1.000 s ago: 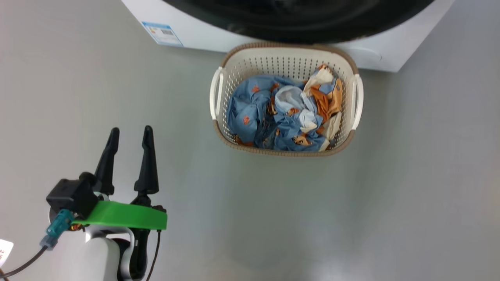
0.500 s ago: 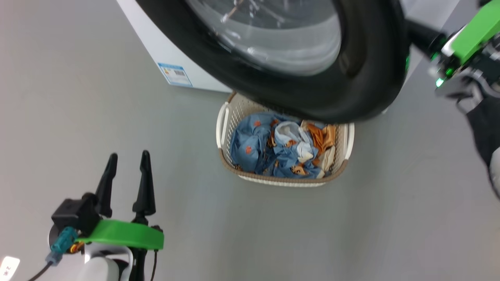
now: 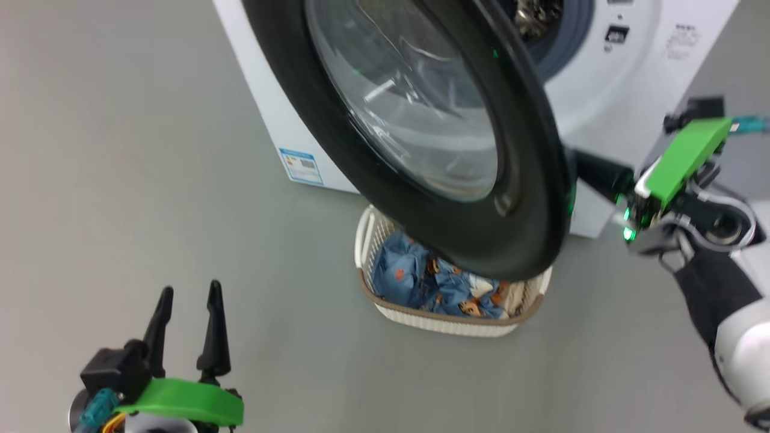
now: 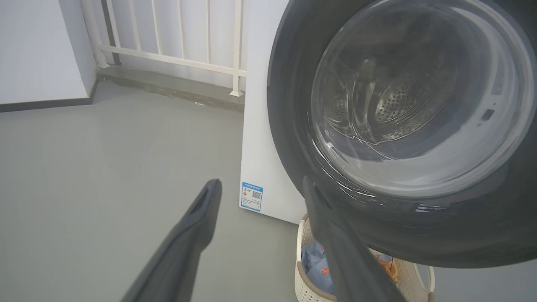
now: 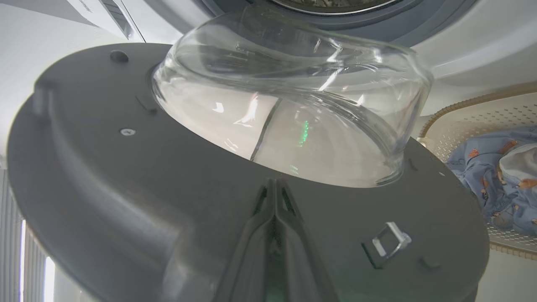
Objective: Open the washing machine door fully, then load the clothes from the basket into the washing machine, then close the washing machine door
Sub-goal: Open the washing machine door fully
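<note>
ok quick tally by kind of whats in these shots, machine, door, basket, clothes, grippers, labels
washing machine: 1
washing machine door: 1
basket: 1
heap of clothes: 1 (single pieces cannot be counted)
blue label: 1
grippers: 2, left gripper open, right gripper shut
total: 7

Small blue-edged rectangular paper label (image 3: 300, 166) stuck low on the front of the big white box-shaped washing machine (image 3: 601, 114), at its lower left corner in the head view. It carries a dark square code patch and coloured bars, with print too small to read. On the same white front, right of the drum opening, sit a small dark rectangular mark (image 3: 617, 33) and a few lines of grey print (image 3: 681, 41), both illegible; nothing here can be read.
</note>
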Available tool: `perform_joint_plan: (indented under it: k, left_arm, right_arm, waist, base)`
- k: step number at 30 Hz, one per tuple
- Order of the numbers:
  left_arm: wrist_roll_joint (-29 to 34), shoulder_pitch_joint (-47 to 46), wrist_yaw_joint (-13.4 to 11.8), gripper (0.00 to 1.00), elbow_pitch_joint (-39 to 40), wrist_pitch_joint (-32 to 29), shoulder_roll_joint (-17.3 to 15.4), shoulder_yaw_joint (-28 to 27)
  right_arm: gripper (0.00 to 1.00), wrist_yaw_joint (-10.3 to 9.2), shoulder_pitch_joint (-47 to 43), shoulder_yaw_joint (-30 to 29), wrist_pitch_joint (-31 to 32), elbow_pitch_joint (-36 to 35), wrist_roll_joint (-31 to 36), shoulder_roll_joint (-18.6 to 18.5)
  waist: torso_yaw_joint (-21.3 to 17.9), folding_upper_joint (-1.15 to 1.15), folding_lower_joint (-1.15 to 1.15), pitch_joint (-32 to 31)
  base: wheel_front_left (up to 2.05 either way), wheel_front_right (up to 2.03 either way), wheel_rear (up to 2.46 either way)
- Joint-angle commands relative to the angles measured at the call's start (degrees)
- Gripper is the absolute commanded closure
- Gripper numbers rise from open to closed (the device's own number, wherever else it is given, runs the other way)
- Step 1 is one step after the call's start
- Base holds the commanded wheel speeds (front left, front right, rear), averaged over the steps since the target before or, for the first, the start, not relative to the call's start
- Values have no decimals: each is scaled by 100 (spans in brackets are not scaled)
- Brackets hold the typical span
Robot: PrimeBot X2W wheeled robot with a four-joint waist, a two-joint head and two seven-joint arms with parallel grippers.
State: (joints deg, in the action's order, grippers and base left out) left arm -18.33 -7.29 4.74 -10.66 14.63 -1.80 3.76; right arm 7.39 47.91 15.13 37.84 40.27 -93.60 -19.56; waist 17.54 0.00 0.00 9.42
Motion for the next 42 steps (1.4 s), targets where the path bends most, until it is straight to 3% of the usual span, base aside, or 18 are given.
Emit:
perform_joint_plan:
  k: [1, 23, 32, 42]
  left_arm:
    - [66, 9, 6, 0, 89, 37, -108, -206]
    - [225, 275, 92, 0, -115, 37, -108, -217]
    - [160, 282, 45, 0, -124, 37, -108, -220]
    - [115, 302, -4, 0, -127, 37, -108, -223]
  right_arm:
    - [100, 10, -210, 54, 80, -220, -82, 105]
    - [100, 10, -1713, 21, 346, -1301, -364, 536]
    - [100, 10, -1815, -7, 365, -1415, -342, 616]
    - [100, 10, -1863, -52, 349, -1514, -283, 621]
  waist:
    - [240, 0, 0, -283]
    - [1197, 0, 0, -833]
    - [1211, 0, 0, -817]
    - [944, 0, 0, -879]
  base:
    - [0, 0, 0]
    - [0, 0, 0]
    - [0, 0, 0]
    - [0, 0, 0]
